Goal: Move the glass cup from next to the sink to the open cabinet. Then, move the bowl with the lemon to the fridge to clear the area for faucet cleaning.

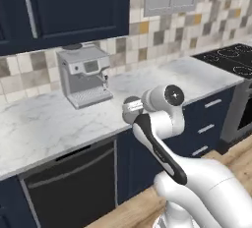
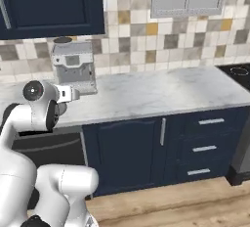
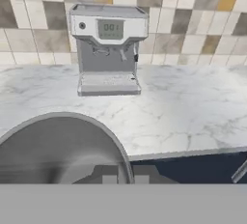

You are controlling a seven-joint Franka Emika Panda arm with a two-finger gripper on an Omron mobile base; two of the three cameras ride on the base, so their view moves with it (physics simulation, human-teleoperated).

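My gripper is shut on the rim of a grey bowl. It hangs over the front edge of the white marble counter on a folded arm and points at the backsplash. The navy blue wall cabinet above the counter has its doors closed. The glass cup, sink, lemon, fridge and faucet are out of view.
A silver coffee machine stands against the tiled wall straight ahead of the hand. A black cooktop lies at the counter's right end. Below the counter are a dark dishwasher front and navy drawers.
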